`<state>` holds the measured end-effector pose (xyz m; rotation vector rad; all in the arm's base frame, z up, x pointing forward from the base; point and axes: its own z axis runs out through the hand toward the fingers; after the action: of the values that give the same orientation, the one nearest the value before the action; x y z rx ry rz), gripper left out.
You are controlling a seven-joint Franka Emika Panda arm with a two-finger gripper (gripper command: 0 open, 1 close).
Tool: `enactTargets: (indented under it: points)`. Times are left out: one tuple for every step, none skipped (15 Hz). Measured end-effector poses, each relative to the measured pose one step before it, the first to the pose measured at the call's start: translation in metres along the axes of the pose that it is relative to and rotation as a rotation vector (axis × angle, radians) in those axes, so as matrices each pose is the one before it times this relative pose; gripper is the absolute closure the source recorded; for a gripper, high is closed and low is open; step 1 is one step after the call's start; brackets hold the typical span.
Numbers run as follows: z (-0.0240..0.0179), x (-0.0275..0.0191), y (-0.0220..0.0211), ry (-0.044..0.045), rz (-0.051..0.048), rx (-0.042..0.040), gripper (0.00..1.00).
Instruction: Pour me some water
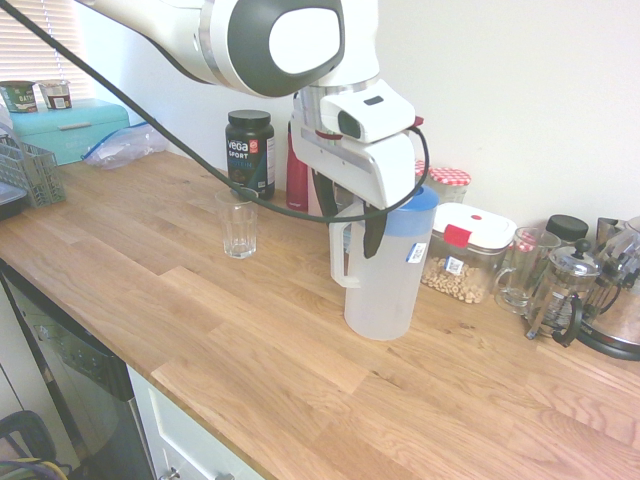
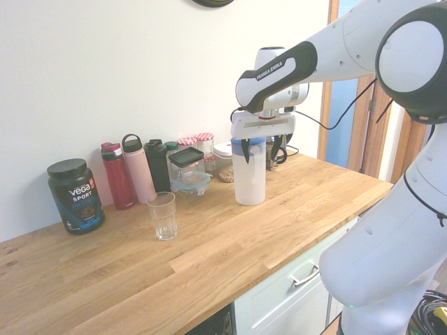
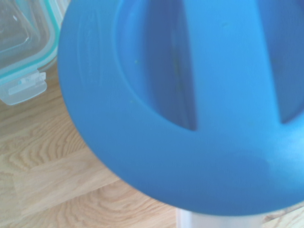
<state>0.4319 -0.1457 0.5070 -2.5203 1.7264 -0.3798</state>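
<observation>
The water can't be made out through the frosted jug [image 1: 383, 285], whose blue lid [image 3: 190, 109] the hand [image 1: 350, 225] partly hides. The hand gapes wide around the jug's handle, gripping nothing. One empty glass [image 1: 239, 224] stands apart on the wooden bench [image 1: 250, 340] by a white wall.

We see the tall frosted-white plastic jug with blue lid [image 1: 385, 275] standing on the wooden worktop [image 1: 250, 340] — the clear ribbed drinking glass [image 1: 239, 226] well apart (toward the bottles).
</observation>
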Motion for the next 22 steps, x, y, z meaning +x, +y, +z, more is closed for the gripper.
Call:
enactTargets:
  points:
    - [0.00052,-0.00202,-0.00187,-0.00046,-0.00569,-0.00093,1.0]
    - [-0.00065,-0.00216,-0.00227,0.00089,-0.00638,0.0012,1.0]
    - [-0.0008,-0.00188,-0.00223,0.00172,-0.00592,0.00153,1.0]
    - [-0.00012,-0.00162,-0.00205,0.00147,-0.005,0.00113,1.0]
    - [0.00034,-0.00005,-0.0018,0.00182,-0.00225,0.00156,1.0]
    - [0.00059,0.00069,-0.00216,0.00124,-0.00164,0.00076,1.0]
    - [0.00062,0.0008,-0.00271,0.00157,-0.00212,0.00121,1.0]
    - [0.00076,0.00121,-0.00341,0.00067,-0.00236,-0.00001,1.0]
    - [0.00105,0.00073,-0.00347,-0.00002,-0.00295,-0.00128,1.0]
    - [0.00157,0.00028,-0.00272,-0.00098,-0.00252,-0.00227,1.0]
    - [0.00178,0.00023,-0.0015,-0.00159,-0.00129,-0.00264,1.0]
    - [0.00072,0.00026,-0.00061,-0.00062,-0.00032,-0.00105,1.0]
    - [0.00039,0.00014,-0.00019,-0.00027,-0.00017,-0.00073,1.0]
    - [0.00023,-0.00001,-0.00003,-0.00024,-0.0001,-0.0004,1.0]
    - [0.00037,-0.00001,-0.00004,-0.00048,-0.00005,-0.00066,1.0]
    - [0.00079,0.00002,-0.00007,-0.00095,-0.00003,-0.00129,1.0]
    - [0.00083,0.00003,-0.00008,-0.00097,-0.00006,-0.00133,1.0]
    - [0.00045,0.00006,0.00001,-0.00048,0.0001,-0.00073,1.0]
    - [-0.00001,0.00046,0.00037,0.0002,0.00124,-0.00014,1.0]
    - [-0.00005,0.00088,0.00069,-0.0001,0.00217,-0.00024,1.0]
    - [0.00008,0.00061,0.00069,-0.00094,0.00186,-0.00126,1.0]
    - [-0.0002,0.00111,0.0008,0.00011,0.00275,-0.00007,1.0]
